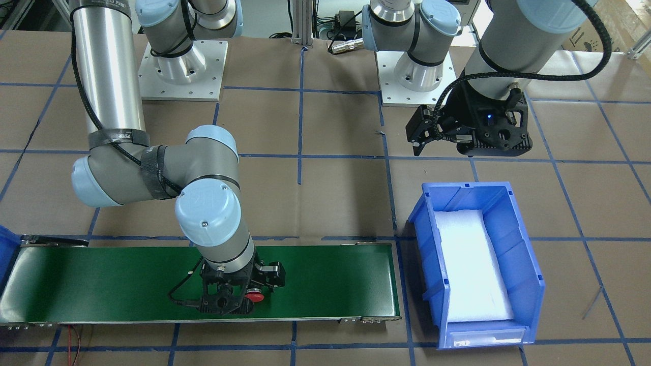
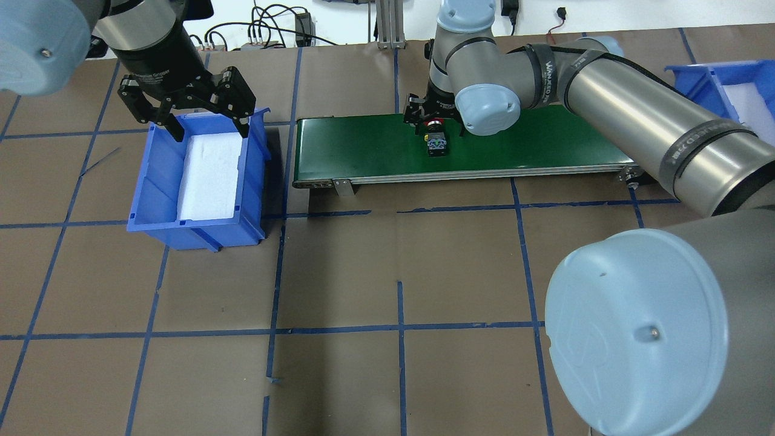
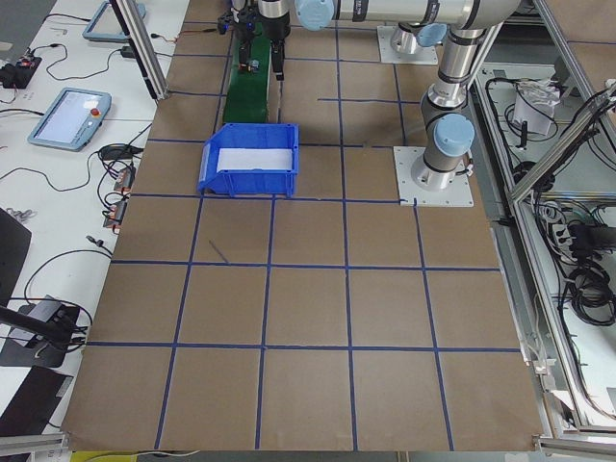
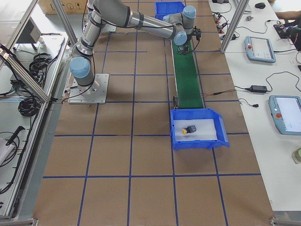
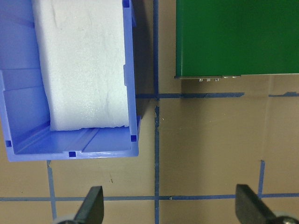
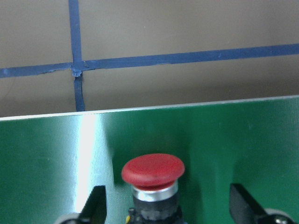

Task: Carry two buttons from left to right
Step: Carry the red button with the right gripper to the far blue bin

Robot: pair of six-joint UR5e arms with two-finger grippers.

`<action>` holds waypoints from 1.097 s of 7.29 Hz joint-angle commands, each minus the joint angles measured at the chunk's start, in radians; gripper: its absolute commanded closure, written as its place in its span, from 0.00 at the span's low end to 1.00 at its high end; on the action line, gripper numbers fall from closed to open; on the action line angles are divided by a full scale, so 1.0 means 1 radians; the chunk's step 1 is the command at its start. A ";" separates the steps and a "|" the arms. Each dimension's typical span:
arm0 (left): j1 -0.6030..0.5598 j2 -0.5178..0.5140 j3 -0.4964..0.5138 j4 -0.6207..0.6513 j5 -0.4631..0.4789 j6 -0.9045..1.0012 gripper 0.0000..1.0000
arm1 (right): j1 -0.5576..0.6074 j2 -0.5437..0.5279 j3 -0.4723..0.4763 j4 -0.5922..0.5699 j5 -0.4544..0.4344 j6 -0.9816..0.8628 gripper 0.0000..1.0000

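Note:
The red button [image 6: 153, 169] lies on its side on the green conveyor belt [image 1: 330, 279], red cap on a black collar; it also shows in the overhead view [image 2: 434, 125]. My right gripper [image 6: 170, 210] is open, one finger on each side of the red button, low over the belt [image 2: 433, 121]. The yellow button [image 4: 190, 129] lies on white foam in the right blue bin [image 4: 221, 136]. My left gripper [image 2: 209, 130] is open and empty, above the far rim of the left blue bin [image 2: 151, 175]; it also shows in the left wrist view [image 5: 170, 207].
The left bin [image 1: 432, 284] holds only a white foam pad [image 1: 473, 264] and stands just off the belt's end. The right bin's corner shows at the belt's other end [image 1: 4, 254]. Brown table with a blue tape grid [image 2: 399, 327]. Arm bases [image 1: 183, 76] stand behind the belt.

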State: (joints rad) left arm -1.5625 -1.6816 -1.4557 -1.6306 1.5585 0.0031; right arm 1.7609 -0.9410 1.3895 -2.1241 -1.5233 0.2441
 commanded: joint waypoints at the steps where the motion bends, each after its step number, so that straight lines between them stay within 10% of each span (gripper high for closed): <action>1: -0.002 -0.001 0.000 0.002 0.000 0.000 0.00 | -0.011 -0.001 -0.003 0.012 0.000 -0.055 0.86; 8: 0.001 -0.004 0.000 0.003 -0.002 0.000 0.00 | -0.384 -0.082 -0.107 0.271 -0.003 -0.634 0.90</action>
State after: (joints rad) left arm -1.5616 -1.6856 -1.4558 -1.6276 1.5571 0.0031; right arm 1.4829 -0.9861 1.2855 -1.9113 -1.5235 -0.2454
